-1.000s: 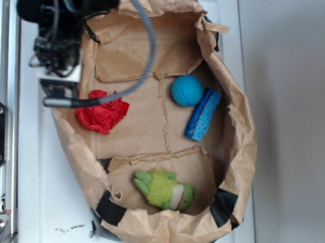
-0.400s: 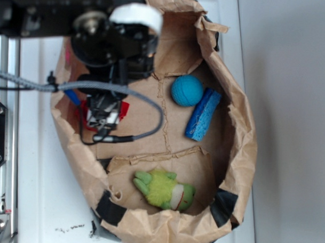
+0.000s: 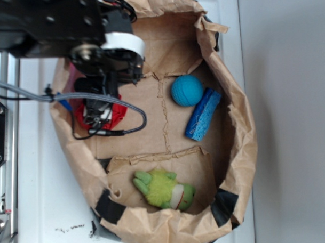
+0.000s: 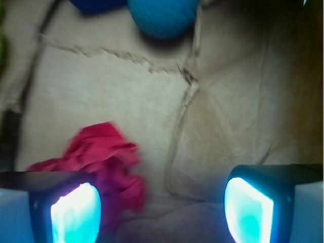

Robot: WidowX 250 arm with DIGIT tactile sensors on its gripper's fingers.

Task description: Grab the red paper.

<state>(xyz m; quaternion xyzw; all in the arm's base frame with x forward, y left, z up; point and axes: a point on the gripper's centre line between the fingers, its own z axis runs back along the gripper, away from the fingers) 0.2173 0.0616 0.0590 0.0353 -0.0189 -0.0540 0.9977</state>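
Two spread fingers [image 4: 76, 210] low over the red paper [image 4: 104, 157].

Brown paper bag [image 3: 242, 129] holds blue ball [image 3: 187, 90] touching blue sponge [image 3: 203, 114]; green plush toy [image 3: 164, 190] apart.

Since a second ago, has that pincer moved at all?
Yes. The pincer has swung in from the paper bag's left rim and now hangs over the red paper, closer to the blue ball, jaws open.
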